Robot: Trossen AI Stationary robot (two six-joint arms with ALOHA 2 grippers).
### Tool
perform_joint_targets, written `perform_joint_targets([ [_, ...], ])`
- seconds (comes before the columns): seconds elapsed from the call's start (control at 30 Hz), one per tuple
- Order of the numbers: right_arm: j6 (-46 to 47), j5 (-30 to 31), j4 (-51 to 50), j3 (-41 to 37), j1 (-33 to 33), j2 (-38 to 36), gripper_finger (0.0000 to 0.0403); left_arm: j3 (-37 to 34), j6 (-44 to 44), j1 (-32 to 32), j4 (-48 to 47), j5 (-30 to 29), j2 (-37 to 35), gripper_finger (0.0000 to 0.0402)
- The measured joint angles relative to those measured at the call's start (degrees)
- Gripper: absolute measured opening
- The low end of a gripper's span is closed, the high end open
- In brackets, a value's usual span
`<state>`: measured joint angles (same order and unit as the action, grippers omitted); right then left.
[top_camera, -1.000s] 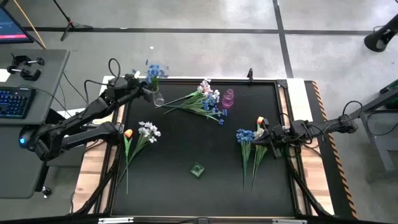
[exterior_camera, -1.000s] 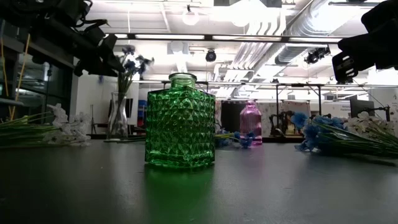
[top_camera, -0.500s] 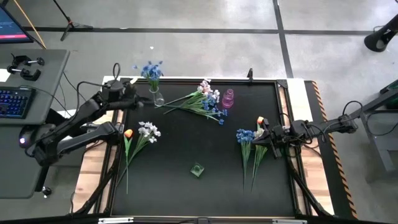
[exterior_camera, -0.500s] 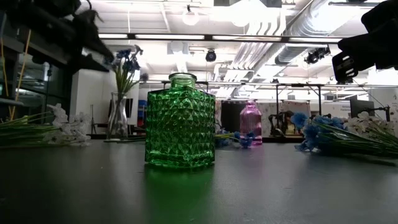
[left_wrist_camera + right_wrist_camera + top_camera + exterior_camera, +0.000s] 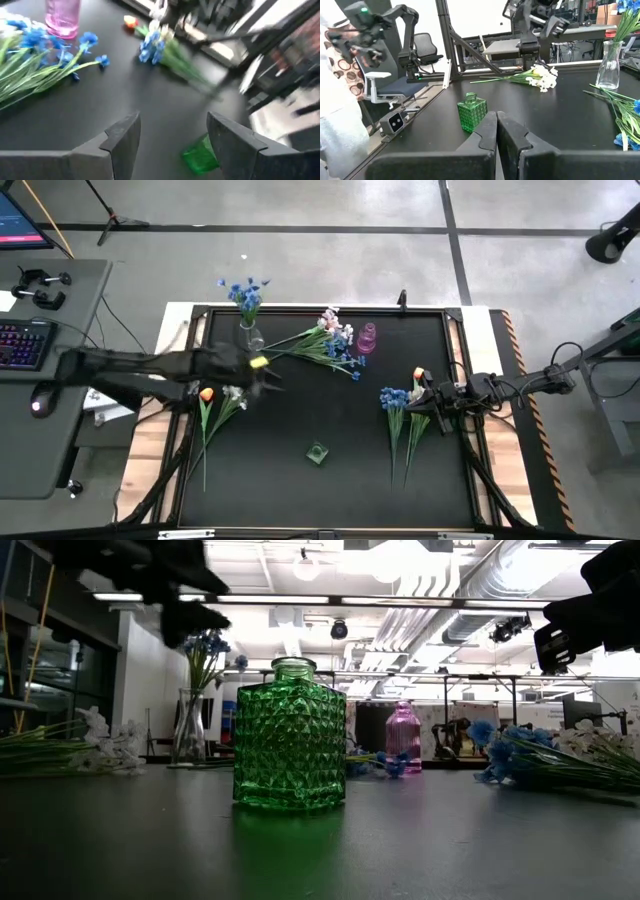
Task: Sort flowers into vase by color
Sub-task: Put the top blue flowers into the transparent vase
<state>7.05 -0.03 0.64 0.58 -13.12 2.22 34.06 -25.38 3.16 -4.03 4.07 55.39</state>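
A clear vase point(image 5: 252, 338) stands near the table's far left corner with blue flowers point(image 5: 245, 293) upright in it, their stems inside. A mixed blue, white and pink bunch point(image 5: 325, 340) lies beside the pink vase point(image 5: 367, 338). White blossoms point(image 5: 238, 390) and an orange tulip point(image 5: 206, 393) lie at the left. Blue flowers point(image 5: 395, 397) and another tulip point(image 5: 418, 373) lie at the right. My left gripper point(image 5: 265, 375) is open above the table, right of the white blossoms, holding nothing point(image 5: 172, 135). My right gripper point(image 5: 496, 125) is shut and empty, above the right-hand flowers point(image 5: 425, 395).
A green faceted vase point(image 5: 317, 452) stands in the near middle of the black table and shows large in the low view point(image 5: 290, 735). Open black surface lies between it and the flower piles. Wooden table borders point(image 5: 150, 450) run along both sides.
My left gripper has left the clear vase, drawn back toward the table's left edge, then swung fast toward the near side and the table's middle. The blue flowers have stayed standing in the clear vase. My right arm has kept still.
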Motion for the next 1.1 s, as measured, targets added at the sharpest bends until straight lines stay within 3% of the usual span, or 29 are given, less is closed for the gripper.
perform_joint_targets([
  [0.1, 0.00, 0.00, 0.02, 0.00, 0.01, 0.00, 0.0000, 6.99, 6.88, -1.64, -3.41, -3.26, 10.28, 0.0216],
  [0.2, 0.00, 0.00, 0.02, 0.00, 0.00, 0.01, 0.0000, 17.37, 15.01, -0.30, -12.96, -6.52, 19.91, 0.0216],
  [0.4, 0.00, 0.00, 0.02, -0.02, -0.01, 0.01, 0.0000, 34.09, 30.56, 7.97, -25.01, -6.12, 36.25, 0.0216],
  [0.57, 0.00, 0.00, 0.02, -0.02, -0.01, 0.00, 0.0000, 41.71, 34.96, 14.60, -34.56, -5.95, 46.21, 0.0216],
  [0.77, 0.00, 0.00, 0.01, -0.01, 0.01, 0.01, 0.0000, 45.25, 34.09, 19.66, -43.51, -7.73, 52.25, 0.0216],
  [1.1, 0.00, 0.00, 0.00, 0.00, 0.00, 0.02, 0.0000, 45.31, 40.54, 24.20, -41.66, -7.99, 54.48, 0.0216],
])
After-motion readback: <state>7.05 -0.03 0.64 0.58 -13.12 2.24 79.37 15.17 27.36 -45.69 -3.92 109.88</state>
